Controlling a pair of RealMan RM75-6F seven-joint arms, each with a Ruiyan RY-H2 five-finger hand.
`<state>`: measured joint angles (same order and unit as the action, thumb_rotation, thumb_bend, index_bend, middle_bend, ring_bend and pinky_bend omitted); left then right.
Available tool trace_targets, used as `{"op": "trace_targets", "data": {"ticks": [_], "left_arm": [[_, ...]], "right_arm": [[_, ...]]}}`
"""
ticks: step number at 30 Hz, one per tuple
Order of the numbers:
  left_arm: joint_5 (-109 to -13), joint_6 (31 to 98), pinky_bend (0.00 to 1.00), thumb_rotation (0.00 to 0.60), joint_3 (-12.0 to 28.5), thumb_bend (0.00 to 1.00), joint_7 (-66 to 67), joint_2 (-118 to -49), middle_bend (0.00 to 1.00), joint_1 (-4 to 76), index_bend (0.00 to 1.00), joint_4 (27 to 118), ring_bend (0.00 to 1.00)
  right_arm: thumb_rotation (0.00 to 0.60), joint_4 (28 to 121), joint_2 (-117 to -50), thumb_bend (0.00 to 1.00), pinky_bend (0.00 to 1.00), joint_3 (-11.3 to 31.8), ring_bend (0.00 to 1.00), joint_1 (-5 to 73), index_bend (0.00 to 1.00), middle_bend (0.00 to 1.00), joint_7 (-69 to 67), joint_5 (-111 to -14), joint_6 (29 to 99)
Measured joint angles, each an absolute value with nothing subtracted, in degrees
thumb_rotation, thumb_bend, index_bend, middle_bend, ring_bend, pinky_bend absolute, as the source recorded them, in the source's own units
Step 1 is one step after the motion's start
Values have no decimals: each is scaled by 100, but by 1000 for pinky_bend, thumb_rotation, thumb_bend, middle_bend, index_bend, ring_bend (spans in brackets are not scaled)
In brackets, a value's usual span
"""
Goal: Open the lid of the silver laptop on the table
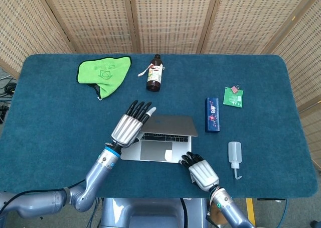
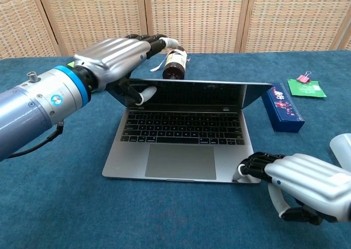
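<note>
The silver laptop (image 1: pixel 156 146) lies at the table's near middle with its lid (image 2: pixel 203 94) raised past halfway, so the dark screen and keyboard (image 2: pixel 184 129) show. My left hand (image 2: pixel 112 56) grips the lid's upper left corner, fingers over the top edge and thumb on the screen side; in the head view the left hand (image 1: pixel 130 128) covers that corner. My right hand (image 2: pixel 299 184) sits at the front right of the base with its fingers curled, the fingertips (image 2: pixel 248 169) pressing on the corner. In the head view the right hand (image 1: pixel 202 173) is just below the base.
A brown bottle (image 1: pixel 154 75) lies behind the laptop and a green cloth (image 1: pixel 103 74) at the back left. A blue box (image 1: pixel 212 114) is close to the lid's right edge, a green packet (image 1: pixel 233 96) beyond it, and a white squeeze bottle (image 1: pixel 234 155) at the front right.
</note>
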<state>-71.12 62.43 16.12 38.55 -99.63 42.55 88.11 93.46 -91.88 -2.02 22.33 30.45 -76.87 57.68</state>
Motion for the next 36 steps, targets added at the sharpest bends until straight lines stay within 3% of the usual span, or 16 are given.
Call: {"op": "trace_targets", "data": {"ticks": [18,36], "left_arm": [[-5765,6452,0,600,2551,476,4295,-10140,0,4872,0,8661,0],[-5468,6464,0,600,2636,484,4253,-10358,0,5340,0,7682,0]], "right_arm": [[600,9290,-9115,1000,157,-360,67,2304,167,192,3131,-8016,5909],[600,9302,-9089,1000,157,-353,67,2366,167,192,3194,-8015,5906]]}}
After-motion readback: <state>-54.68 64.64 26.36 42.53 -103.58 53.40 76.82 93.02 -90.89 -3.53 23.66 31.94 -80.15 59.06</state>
